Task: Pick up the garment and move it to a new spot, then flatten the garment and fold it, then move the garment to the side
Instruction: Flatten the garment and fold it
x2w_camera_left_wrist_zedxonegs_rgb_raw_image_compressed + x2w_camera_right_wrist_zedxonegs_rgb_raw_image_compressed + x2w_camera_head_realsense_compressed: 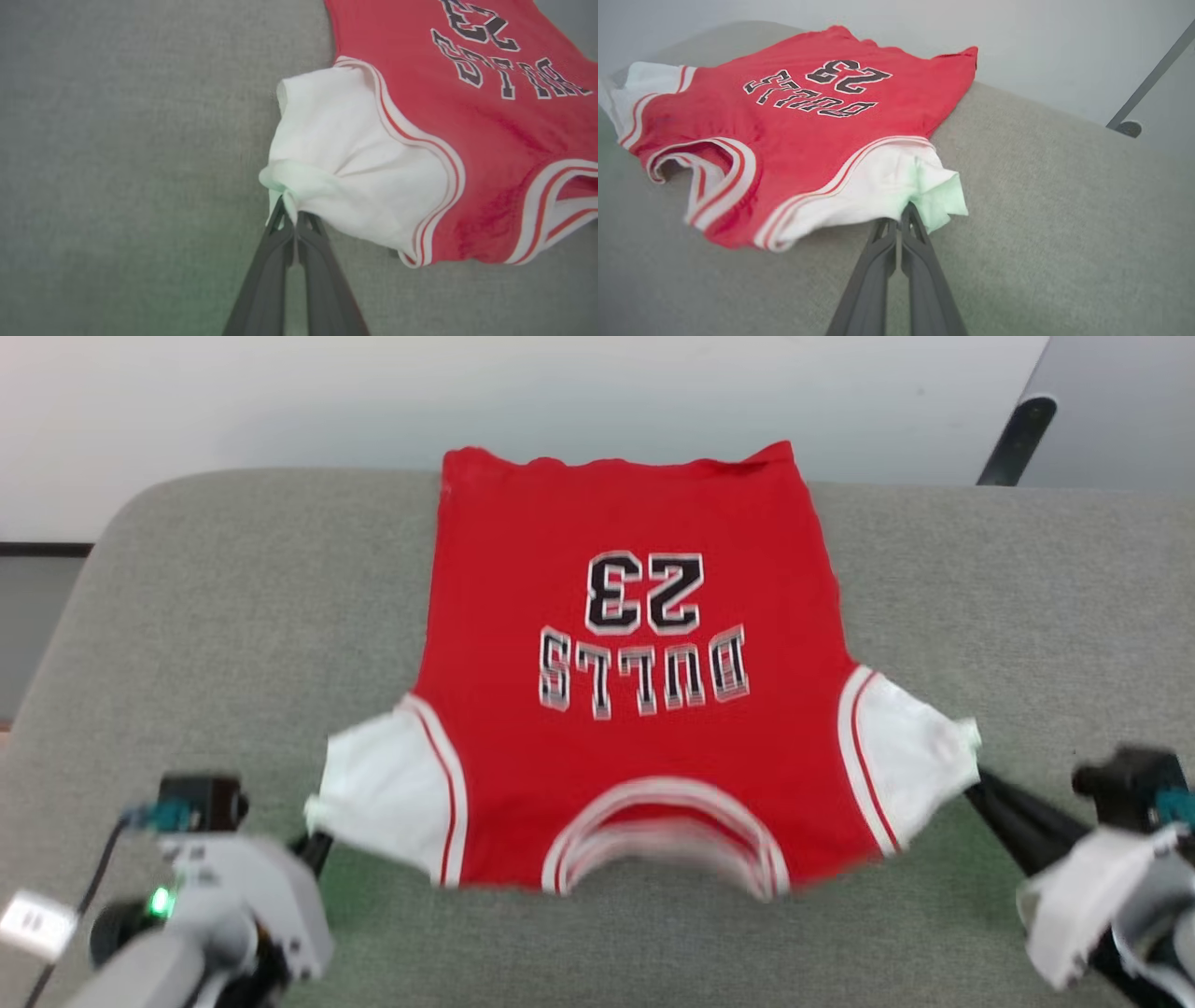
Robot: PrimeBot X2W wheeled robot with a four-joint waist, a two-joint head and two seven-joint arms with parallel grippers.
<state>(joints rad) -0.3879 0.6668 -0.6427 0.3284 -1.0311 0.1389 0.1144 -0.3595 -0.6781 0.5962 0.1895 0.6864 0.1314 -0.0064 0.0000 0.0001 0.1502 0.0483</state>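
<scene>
left tool (287, 217) pinches garment (635, 616) sleeve (345, 154) | right tool (903, 214) pinches other | collar (665, 840) maybe lifted

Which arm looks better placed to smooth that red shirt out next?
Neither, probably: left gripper and right gripper each pinch a white sleeve of the garment, stretched between them on the grey cushion. Flattening looks like a job for both.

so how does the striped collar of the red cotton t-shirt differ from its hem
The striped collar of the red T-shirt curves open; the hem is plain red and roughly straight. The collar end hangs lifted off the grey padded surface, between the left gripper and right gripper, both shut on white sleeves; the hem rests at the far edge. Neither is folded.
</scene>
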